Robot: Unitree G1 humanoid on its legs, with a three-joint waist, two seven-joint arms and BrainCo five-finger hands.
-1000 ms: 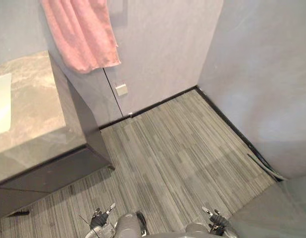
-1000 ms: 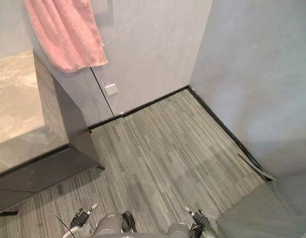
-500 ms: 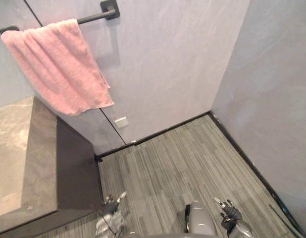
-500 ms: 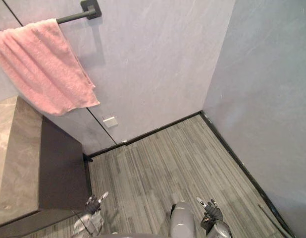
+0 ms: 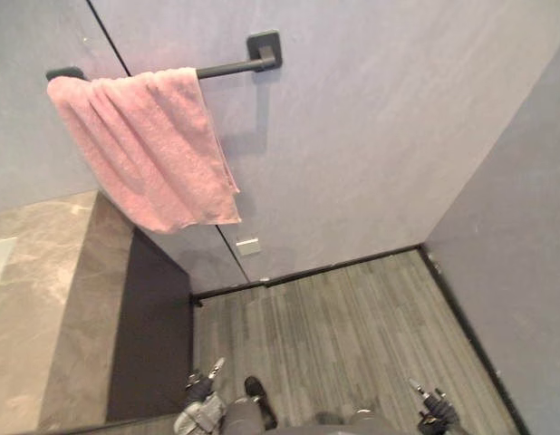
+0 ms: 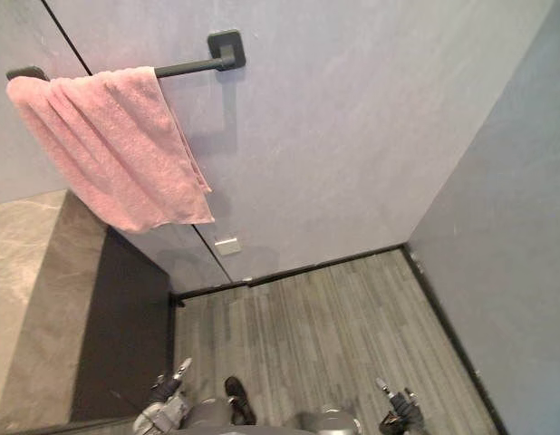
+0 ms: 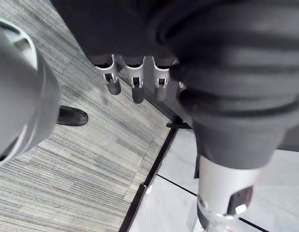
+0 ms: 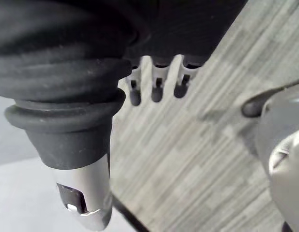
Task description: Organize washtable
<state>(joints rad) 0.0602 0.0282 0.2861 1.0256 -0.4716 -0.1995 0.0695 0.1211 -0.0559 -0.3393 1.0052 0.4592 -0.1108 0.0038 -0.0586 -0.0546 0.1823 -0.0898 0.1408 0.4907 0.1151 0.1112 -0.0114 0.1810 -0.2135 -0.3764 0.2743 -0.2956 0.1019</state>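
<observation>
1. Left eye view: I am looking down into a corner of a room where two grey walls are meeting. A floor of grey striped planks is running up to a dark skirting at their foot.
2. The washtable is standing at the left, against the rear wall. Its marbled stone top is facing me and its dark side panel is dropping to the floor.
3. I am counting one rail, dark and fixed to the rear wall. One pink towel is hanging over it, its lower corner dangling above the washtable's far end. One small white wall plate is sitting low on the wall below the towel.
4. The left hand is hanging low by the washtable's side panel. The right hand is hanging low at the right, well apart from it.
5. Right eye view: I am seeing the same single towel on its single rail, with the washtable again at the left.
6. Left wrist view: the left hand's fingers are hanging straight and loose in a row. The thumb is standing apart from them, with the grey wall beyond.
7. Right wrist view: the right hand's fingers are likewise hanging straight and relaxed. The thumb is held apart, over the floor.
</observation>
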